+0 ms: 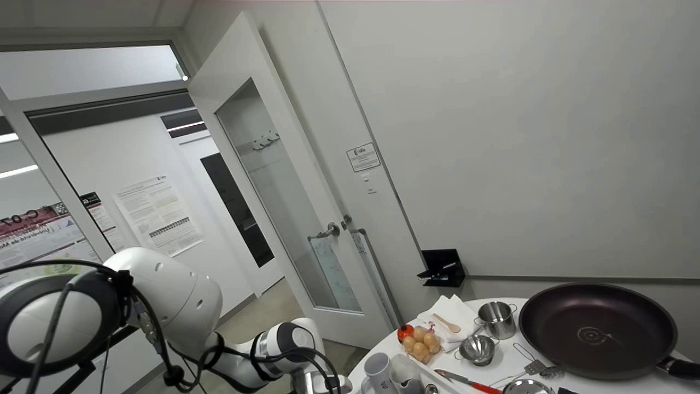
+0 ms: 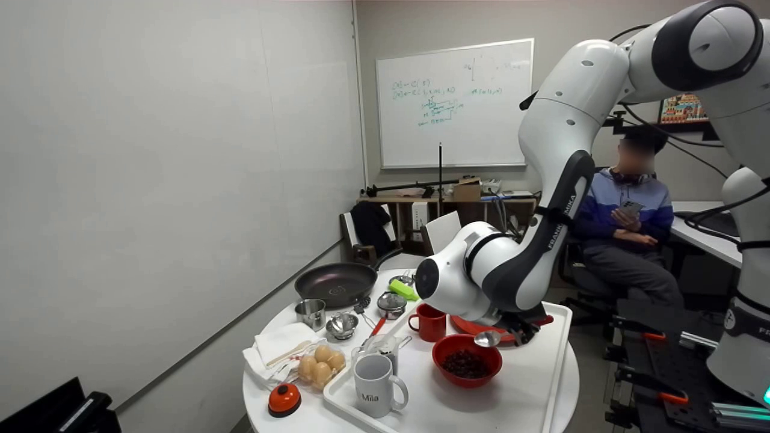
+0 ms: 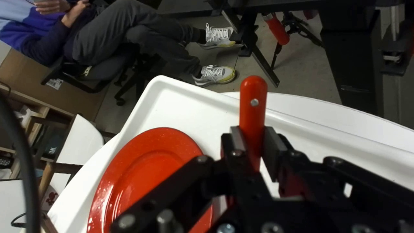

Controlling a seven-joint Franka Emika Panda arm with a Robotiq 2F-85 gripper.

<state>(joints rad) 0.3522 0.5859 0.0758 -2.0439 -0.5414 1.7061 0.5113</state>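
One white tray (image 2: 523, 382) sits on a white table (image 2: 316, 418), whiteboard (image 2: 457, 108) on the far wall (image 2: 433, 24). Shiny metal spoon (image 2: 486, 339), smooth red handle (image 3: 254, 113) with a silver rivet (image 3: 254, 102); gripper (image 3: 253, 145) pinches the handle, spoon above the tray near the red bowl's (image 2: 466, 382) far-right rim.

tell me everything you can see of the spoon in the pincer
The spoon has a shiny, metal-looking head and a red handle with a rounded end and silvery rivet. The pincer clamps it by the handle, roughly level as seen in an exterior view. There its head overlaps the rim of the red bowl; whether they touch is unclear.
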